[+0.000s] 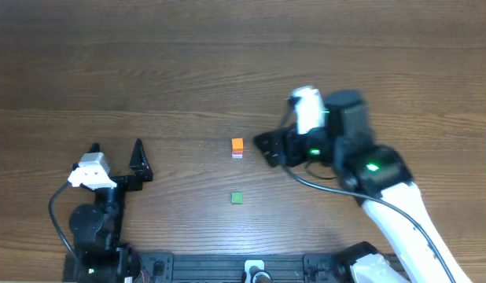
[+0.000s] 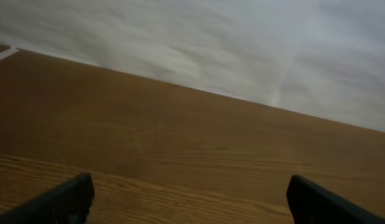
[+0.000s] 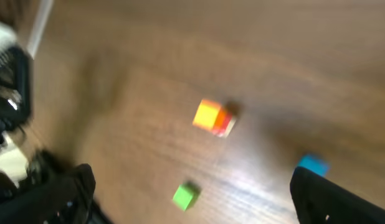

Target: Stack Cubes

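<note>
Three-cube stack (image 1: 237,148), orange on top | left hand (image 1: 117,150) apart | right hand (image 1: 263,151) apart

Lower right, a white arm (image 1: 400,224) with black joints, green lights, black cable; lower left, a black arm (image 1: 90,222), white-capped.

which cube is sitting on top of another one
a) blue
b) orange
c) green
b: the orange cube rests on a red cube, while the green cube and the blue cube each lie alone on the table.
</note>
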